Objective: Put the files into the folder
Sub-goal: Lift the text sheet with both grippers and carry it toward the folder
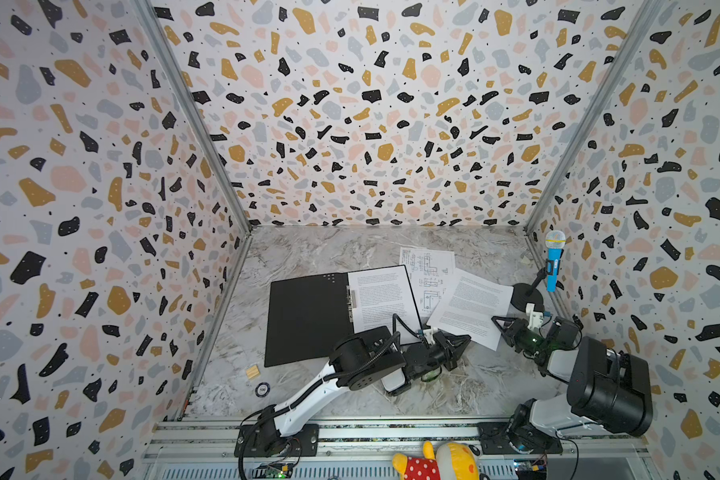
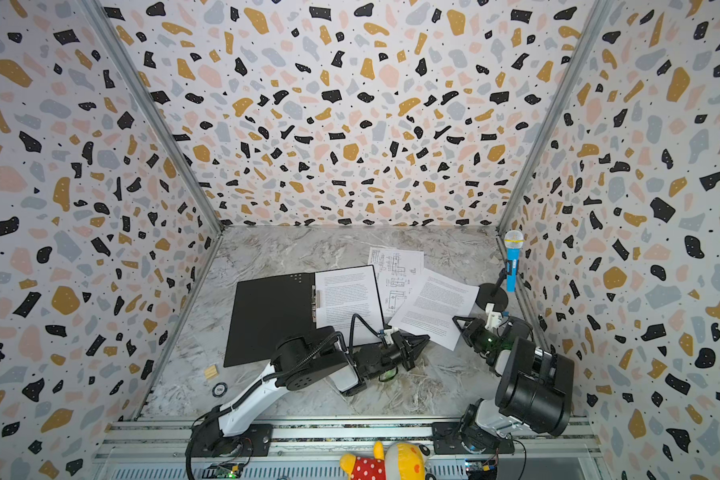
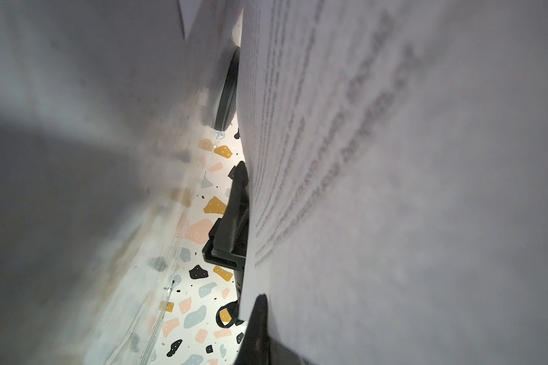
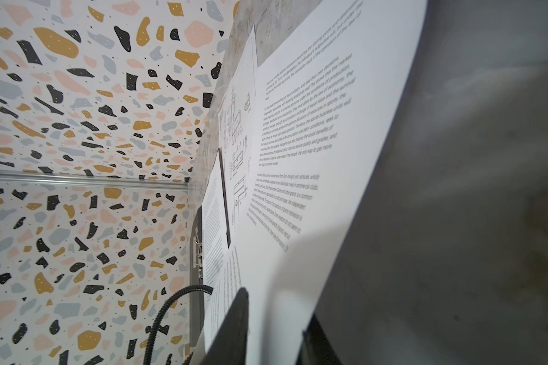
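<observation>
Left fingers [image 1: 458, 340] pinch a near corner of the loose white printed-text paper sheet [image 1: 472, 305], and right fingers [image 1: 500, 322] stand narrow around its edge — gripping or not, I cannot tell — so an uneven pull could crease it. The open black-lined folder [image 1: 308, 320] on the marble counter [image 1: 308, 253] holds one white text sheet [image 1: 377, 297]; the white line-drawing sheet [image 1: 427, 266] lies outside.

Open folder [image 1: 308, 318] holds one text sheet [image 1: 381, 297]; drawing sheet [image 1: 427, 270], second text sheet [image 1: 472, 305] beside.
</observation>
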Controlling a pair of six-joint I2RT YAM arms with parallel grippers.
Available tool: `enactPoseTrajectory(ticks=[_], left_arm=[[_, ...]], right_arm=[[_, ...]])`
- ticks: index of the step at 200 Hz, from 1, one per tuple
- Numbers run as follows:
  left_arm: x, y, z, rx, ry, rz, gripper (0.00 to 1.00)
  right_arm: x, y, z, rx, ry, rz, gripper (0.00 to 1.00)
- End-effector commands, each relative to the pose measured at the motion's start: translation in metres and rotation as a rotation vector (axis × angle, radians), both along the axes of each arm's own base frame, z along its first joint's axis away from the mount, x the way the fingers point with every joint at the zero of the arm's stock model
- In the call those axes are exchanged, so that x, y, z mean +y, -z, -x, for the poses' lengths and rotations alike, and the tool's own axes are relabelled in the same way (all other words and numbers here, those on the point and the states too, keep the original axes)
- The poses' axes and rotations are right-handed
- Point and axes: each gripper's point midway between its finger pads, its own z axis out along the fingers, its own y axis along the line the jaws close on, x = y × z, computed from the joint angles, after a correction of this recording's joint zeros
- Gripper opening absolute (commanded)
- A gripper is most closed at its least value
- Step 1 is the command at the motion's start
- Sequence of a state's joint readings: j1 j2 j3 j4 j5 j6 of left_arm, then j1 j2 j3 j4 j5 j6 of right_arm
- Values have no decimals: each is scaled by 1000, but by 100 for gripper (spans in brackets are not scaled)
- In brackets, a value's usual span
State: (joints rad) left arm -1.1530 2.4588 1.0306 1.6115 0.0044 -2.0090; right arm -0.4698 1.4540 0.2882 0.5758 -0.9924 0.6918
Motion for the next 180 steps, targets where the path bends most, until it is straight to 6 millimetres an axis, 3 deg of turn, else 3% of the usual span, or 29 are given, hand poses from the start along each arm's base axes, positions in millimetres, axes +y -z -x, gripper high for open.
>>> enactPoseTrajectory(ticks=[1,17,26,41,48,58,90,133,180], left_arm=[[15,87,13,116,28,-187,9],[10,79,13,100,40,-161,28],[7,73,14,90,51,-151,41],[1,59,16,60,75,-121,54],[-1,52,16,46,87,-109,71],[-2,40,16,16,97,-96,83],[-4,7,18,-74,129,-94,100],[5,-36,23,-210,150,-103,100],[53,-75,23,-357,121,-114,100]], right_arm=[[0,-14,-11,-47,-20,41,11],[4,-22,-16,-61,-34,59,0],[8,-28,-18,-71,-44,65,0],[14,-41,-24,-94,-62,80,0],[17,-50,-27,-112,-71,90,0],[24,-63,-31,-137,-85,104,0],[42,-113,-48,-226,-129,149,0],[82,-168,-74,-316,-226,183,0],[154,-193,-100,-355,-389,185,0]])
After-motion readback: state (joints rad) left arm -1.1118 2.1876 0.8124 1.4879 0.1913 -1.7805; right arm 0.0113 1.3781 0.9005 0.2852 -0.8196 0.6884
